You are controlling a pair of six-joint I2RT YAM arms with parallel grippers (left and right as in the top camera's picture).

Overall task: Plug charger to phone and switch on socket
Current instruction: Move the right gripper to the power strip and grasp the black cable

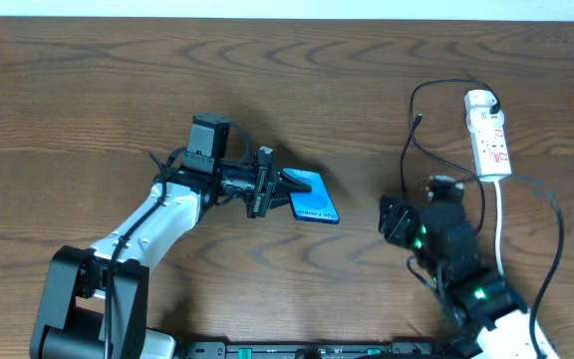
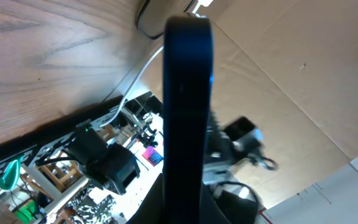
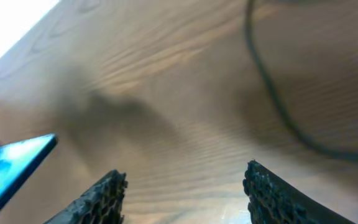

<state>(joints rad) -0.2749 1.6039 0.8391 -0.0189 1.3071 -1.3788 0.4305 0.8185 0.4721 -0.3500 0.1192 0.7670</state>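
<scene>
The table is bare hard wood. The power strip lies well off to the right of the right gripper, whose jaws stand apart with nothing between them. It looks rigid and light, so it may slide when a switch is pressed. The phone is clamped by one long side in the left gripper and held tilted, ahead and to the left of the right jaws. It is stiff, smooth and probably slippery, so a grip across its flat faces suits it. The charger cable runs ahead and to the right of the right jaws. It is thin and floppy and would sag if pinched mid-length. The connector tip, farther ahead, is its one stiff spot and the place to take hold.
</scene>
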